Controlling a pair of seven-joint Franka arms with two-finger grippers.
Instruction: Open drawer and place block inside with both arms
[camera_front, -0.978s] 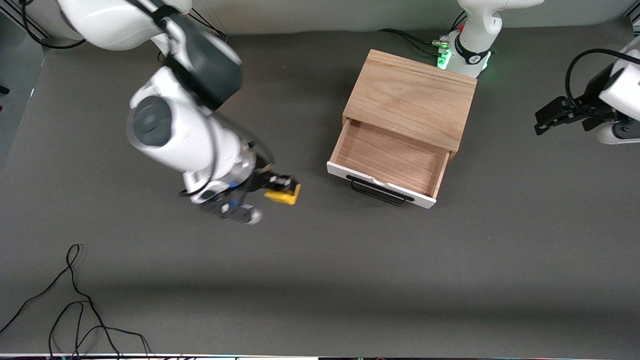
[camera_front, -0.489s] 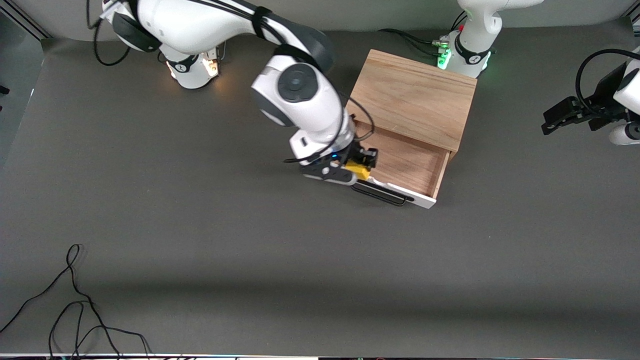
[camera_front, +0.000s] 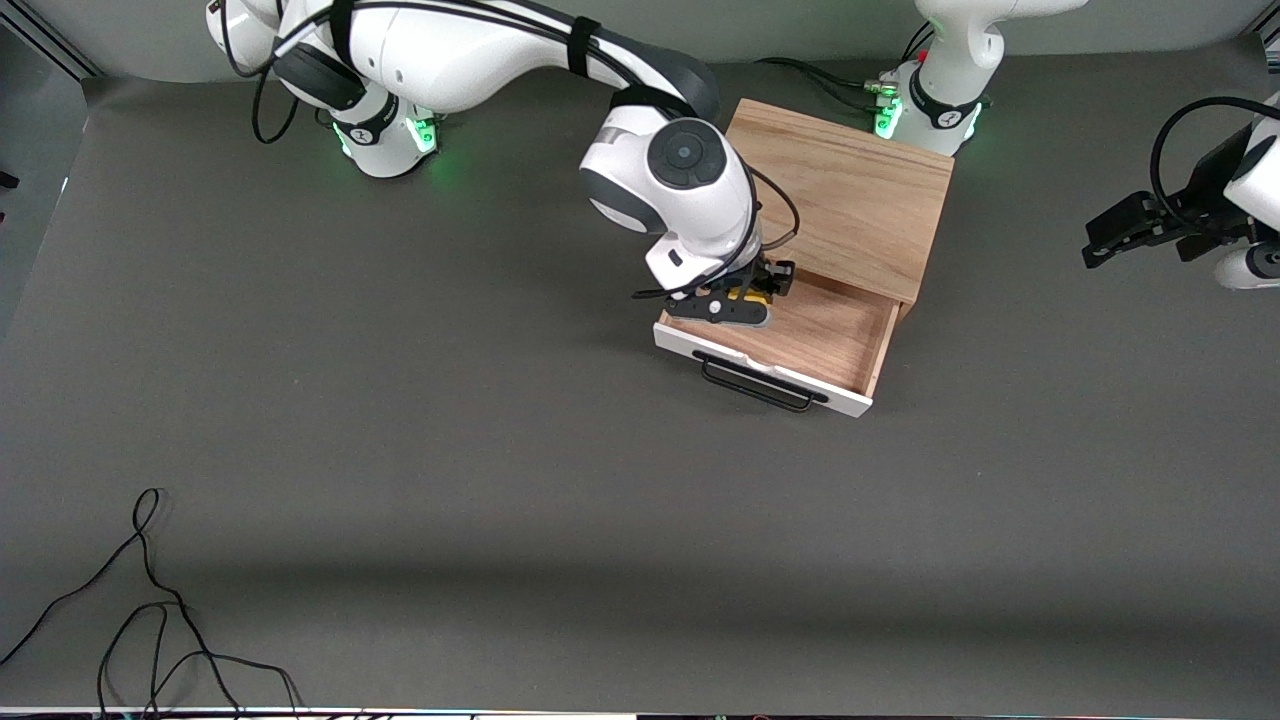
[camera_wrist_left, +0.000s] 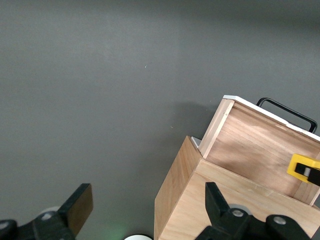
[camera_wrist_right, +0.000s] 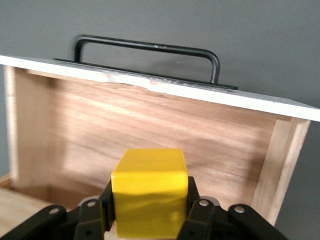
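Note:
The drawer (camera_front: 800, 335) is pulled out of the light oak box (camera_front: 840, 190), its white front panel (camera_front: 770, 372) and black wire handle (camera_front: 755, 388) facing the front camera. My right gripper (camera_front: 752, 292) hangs over the drawer's wooden floor close to the box mouth, shut on the yellow block (camera_front: 741, 294). In the right wrist view the block (camera_wrist_right: 150, 192) sits squeezed between both fingers (camera_wrist_right: 196, 207), with the drawer floor (camera_wrist_right: 150, 125) and handle (camera_wrist_right: 150, 47) ahead. My left gripper (camera_front: 1108, 237) waits open over the table at the left arm's end. The left wrist view shows its gripper (camera_wrist_left: 147, 197) empty.
Loose black cables (camera_front: 150, 600) lie on the grey table near the front camera at the right arm's end. The left arm's base (camera_front: 935, 105) stands right beside the box. The box (camera_wrist_left: 190, 195) and open drawer (camera_wrist_left: 260, 150) show in the left wrist view.
My right arm swung with the block from over the bare table toward the box and now holds it over the drawer's inside. The left arm barely shifted.

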